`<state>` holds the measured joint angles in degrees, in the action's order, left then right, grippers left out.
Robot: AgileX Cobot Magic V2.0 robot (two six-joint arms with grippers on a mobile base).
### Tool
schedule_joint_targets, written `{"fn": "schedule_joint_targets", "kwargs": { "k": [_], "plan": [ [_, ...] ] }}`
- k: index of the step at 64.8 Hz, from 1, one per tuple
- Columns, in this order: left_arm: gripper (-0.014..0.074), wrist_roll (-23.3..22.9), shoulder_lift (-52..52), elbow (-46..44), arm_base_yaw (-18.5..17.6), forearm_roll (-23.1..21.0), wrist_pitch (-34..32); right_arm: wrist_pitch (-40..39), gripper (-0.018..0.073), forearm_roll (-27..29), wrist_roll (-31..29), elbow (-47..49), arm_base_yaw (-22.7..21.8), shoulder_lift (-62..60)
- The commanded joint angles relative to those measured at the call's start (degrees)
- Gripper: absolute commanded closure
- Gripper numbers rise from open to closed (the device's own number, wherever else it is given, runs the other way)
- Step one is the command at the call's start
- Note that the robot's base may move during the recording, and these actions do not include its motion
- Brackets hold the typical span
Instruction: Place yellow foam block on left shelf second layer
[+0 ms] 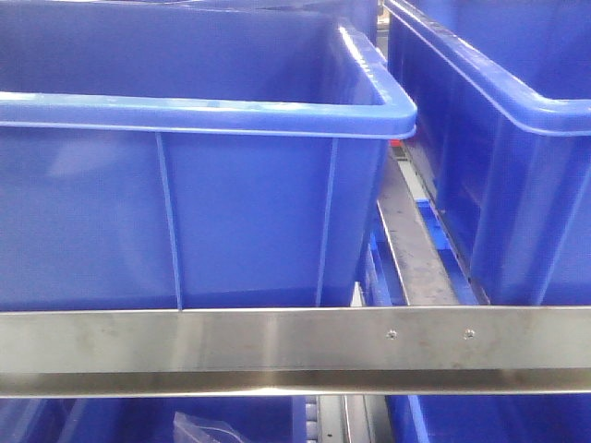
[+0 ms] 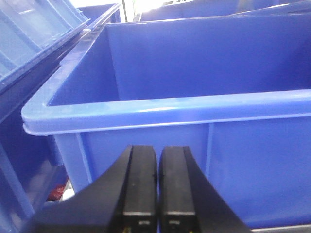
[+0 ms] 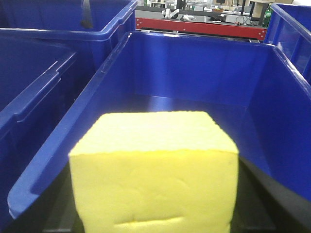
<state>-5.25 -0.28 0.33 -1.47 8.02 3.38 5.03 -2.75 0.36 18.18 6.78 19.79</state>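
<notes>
The yellow foam block (image 3: 154,170) fills the near view of the right wrist, over the open blue bin (image 3: 194,73); the right gripper's fingers are hidden, so its grip cannot be told. The left gripper (image 2: 158,187) is closed, empty, before another blue bin (image 2: 160,109). A steel shelf rail (image 1: 295,346) crosses in front.

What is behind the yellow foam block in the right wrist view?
Behind the yellow foam block is a blue bin, its far wall and part of its floor visible. The block covers the near floor.

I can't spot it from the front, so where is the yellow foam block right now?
Only the right wrist view shows the yellow foam block: close to the camera, over the near end of a dark blue bin.
</notes>
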Motion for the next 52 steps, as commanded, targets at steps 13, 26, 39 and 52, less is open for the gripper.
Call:
{"fn": "schedule_joint_targets", "kwargs": {
  "k": [13, 26, 39, 52],
  "plan": [
    [0.0460, -0.27, -1.11, 1.34, -0.04, -0.35, -4.66, -5.03, 0.0096, -0.41, -0.36, 1.83, -0.27, 0.40],
    [0.0460, -0.27, -1.11, 1.34, -0.04, -0.35, -4.66, -6.03, 0.0096, -0.41, -0.36, 1.84, -0.27, 0.53],
    [0.0460, -0.27, -1.11, 1.34, -0.04, -0.35, -4.66, -5.34, 0.0096, -0.41, -0.36, 1.84, -0.27, 0.53],
    [0.0460, -0.27, -1.11, 1.34, -0.04, -0.35, -4.66, -5.03, 0.0096, -0.10, 1.46, 3.78, -0.27, 1.52]
  ]
}}
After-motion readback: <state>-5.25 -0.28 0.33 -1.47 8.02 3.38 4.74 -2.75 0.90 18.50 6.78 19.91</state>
